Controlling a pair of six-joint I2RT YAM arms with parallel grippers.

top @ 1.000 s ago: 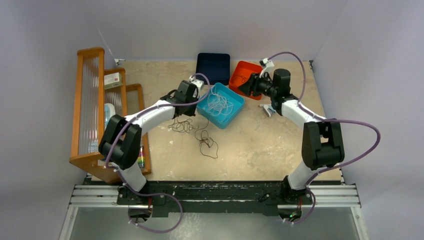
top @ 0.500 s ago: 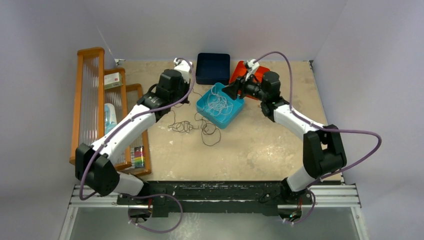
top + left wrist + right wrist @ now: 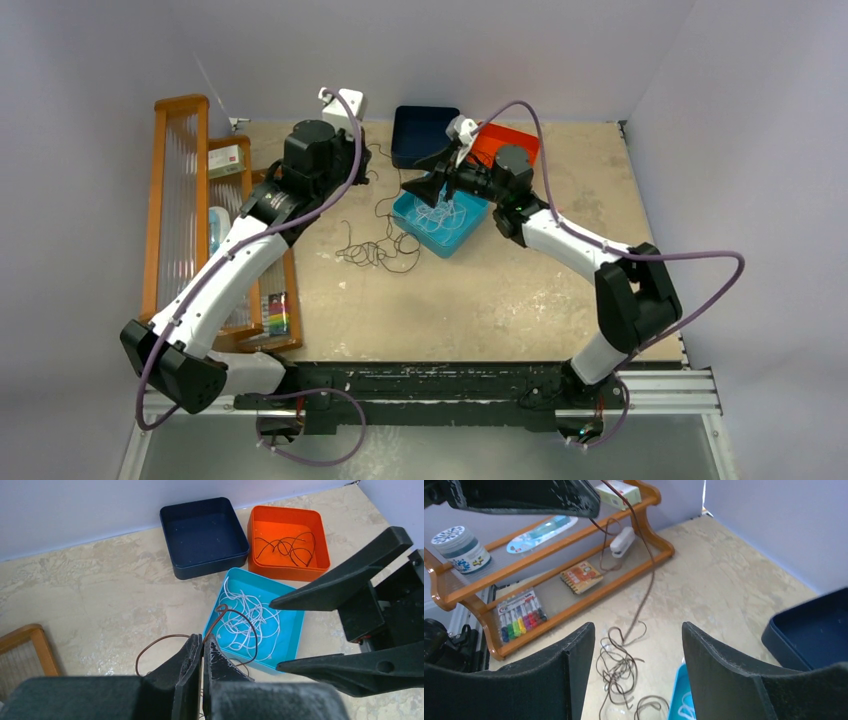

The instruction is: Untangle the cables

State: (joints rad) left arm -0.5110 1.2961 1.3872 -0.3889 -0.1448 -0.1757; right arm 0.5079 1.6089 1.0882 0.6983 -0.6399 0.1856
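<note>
My left gripper (image 3: 202, 642) is shut on a dark brown cable (image 3: 235, 617) and holds it raised; in the top view the left gripper (image 3: 352, 165) is just left of the navy tray. The cable hangs down to a dark tangle (image 3: 375, 250) on the table, which also shows in the right wrist view (image 3: 616, 672). My right gripper (image 3: 428, 176) is open and empty above the far-left corner of the blue tray (image 3: 470, 225), facing the tangle (image 3: 638, 630). White cables (image 3: 250, 620) lie in the blue tray. Dark cables (image 3: 287, 545) lie in the orange tray (image 3: 260, 517).
An empty navy tray (image 3: 425, 135) stands at the back, next to the orange tray (image 3: 510, 140). A wooden shelf (image 3: 180, 210) with a jar, markers and small boxes runs along the left side (image 3: 574, 605). Walls close the back and right.
My left gripper has moved up with the dark cable, drawing the tangle out. My right gripper has swung left from the orange tray to over the blue tray.
</note>
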